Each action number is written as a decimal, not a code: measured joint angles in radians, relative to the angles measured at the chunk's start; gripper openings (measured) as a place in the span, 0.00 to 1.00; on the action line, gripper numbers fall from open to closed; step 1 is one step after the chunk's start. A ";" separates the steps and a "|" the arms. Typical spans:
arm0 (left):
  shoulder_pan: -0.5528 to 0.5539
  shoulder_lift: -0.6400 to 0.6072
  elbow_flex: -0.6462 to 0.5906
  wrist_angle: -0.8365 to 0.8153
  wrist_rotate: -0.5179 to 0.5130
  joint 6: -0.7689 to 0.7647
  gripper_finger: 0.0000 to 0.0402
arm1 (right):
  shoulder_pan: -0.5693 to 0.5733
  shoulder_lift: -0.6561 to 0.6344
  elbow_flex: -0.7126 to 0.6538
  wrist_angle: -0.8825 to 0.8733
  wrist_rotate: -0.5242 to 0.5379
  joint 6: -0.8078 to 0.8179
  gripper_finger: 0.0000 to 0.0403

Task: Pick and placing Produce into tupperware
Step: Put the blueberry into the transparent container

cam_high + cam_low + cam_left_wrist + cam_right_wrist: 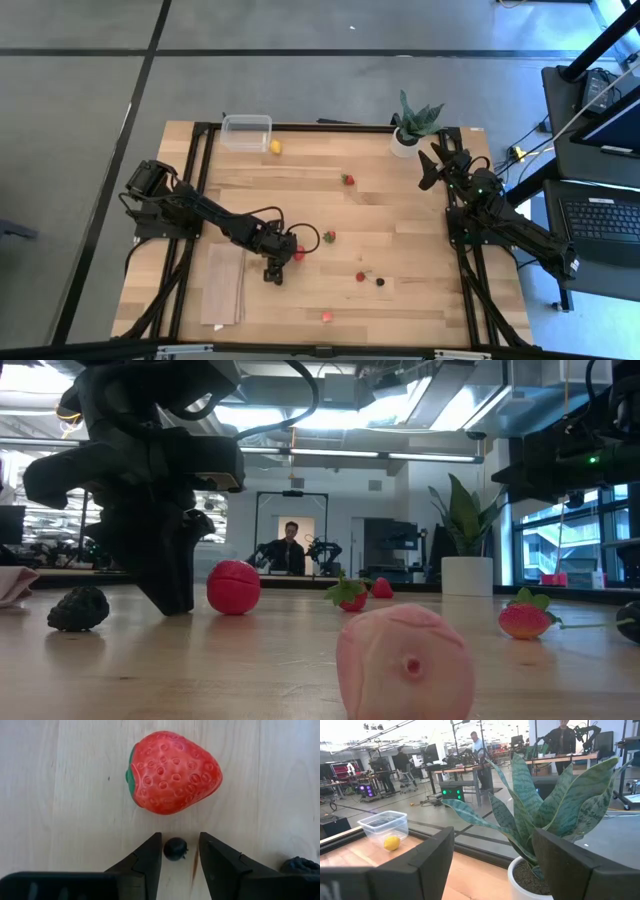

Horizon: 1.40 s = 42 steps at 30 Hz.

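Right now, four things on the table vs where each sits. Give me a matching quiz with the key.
1. tupperware
2. yellow fruit
3. left hand
4. right hand

a. open, facing the potted plant
b. near a corner of the table, on the left arm's side
c. open, fingers either side of a small dark berry
d. lying just outside the clear container

Pairs: 1-b, 2-d, 3-c, 4-a

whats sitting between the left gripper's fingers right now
A small dark berry lies on the wood between the open fingers of the left gripper, untouched, with a big red strawberry just beyond it; the left wrist view shows it.
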 joint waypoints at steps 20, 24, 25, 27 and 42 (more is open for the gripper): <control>-0.002 -0.023 -0.004 -0.016 -0.020 -0.003 0.09 | 0.000 0.000 0.000 0.000 0.000 0.003 0.67; 0.004 -0.084 -0.013 -0.067 -0.011 -0.006 0.09 | 0.000 0.000 0.000 0.000 0.000 0.003 0.67; 0.010 -0.106 -0.013 -0.078 -0.020 -0.006 0.10 | 0.000 0.000 0.000 0.000 0.000 0.003 0.67; 0.033 -0.159 -0.007 -0.108 -0.059 -0.024 0.11 | 0.000 0.000 0.000 0.000 0.000 0.003 0.67; 0.382 -0.576 -0.006 -0.210 -0.503 -0.017 0.12 | 0.000 0.000 0.000 0.000 0.000 0.004 0.67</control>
